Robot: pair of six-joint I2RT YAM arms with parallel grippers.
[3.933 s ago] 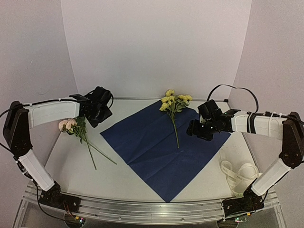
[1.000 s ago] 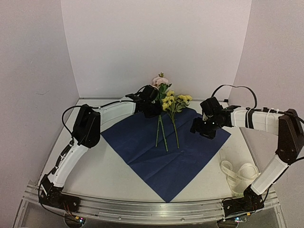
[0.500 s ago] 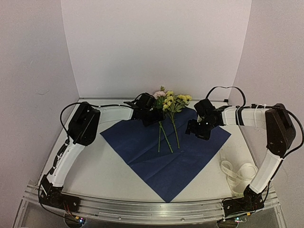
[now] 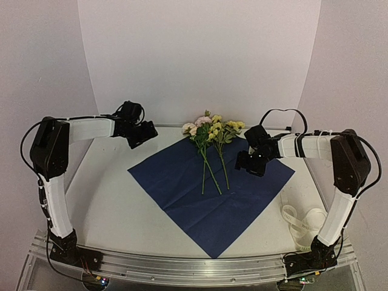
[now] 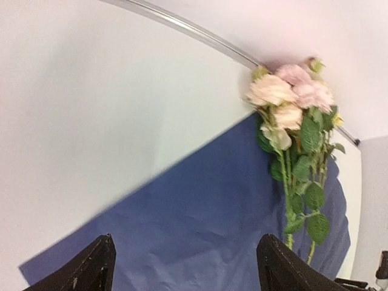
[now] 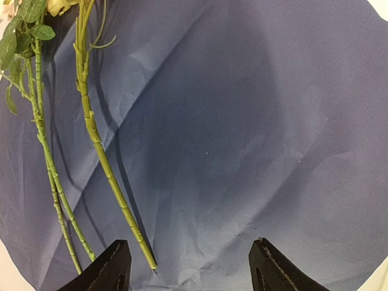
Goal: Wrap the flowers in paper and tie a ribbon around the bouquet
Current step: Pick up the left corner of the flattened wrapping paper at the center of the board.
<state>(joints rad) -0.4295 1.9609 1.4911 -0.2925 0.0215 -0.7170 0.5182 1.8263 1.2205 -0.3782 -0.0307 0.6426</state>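
On table point(image 4: 115, 212): blue paper point(image 4: 212, 194), diamond-laid, bare table at left; flowers point(image 4: 209, 130) across its far corner. Ribbon point(image 4: 306, 221) coiled right, print unreadable. Left pincer point(image 4: 143, 133), right pincer point(image 4: 249, 165): wide, empty.

My left arm point(image 4: 91, 127) and right arm point(image 4: 315, 145) are smooth white tubular links joined by chunky black joint housings, each on a black base point(image 4: 73, 251) with tiny coloured lights glowing nearby. A thin black cable point(image 4: 285, 111) arcs over the right arm's wrist end, and narrow dark bands ring its forearm. The left gripper point(image 4: 147, 132) and right gripper point(image 4: 245, 165) are black too, and on my wrist cameras their fingers point(image 5: 91, 270) look like matte, blunt wedges.
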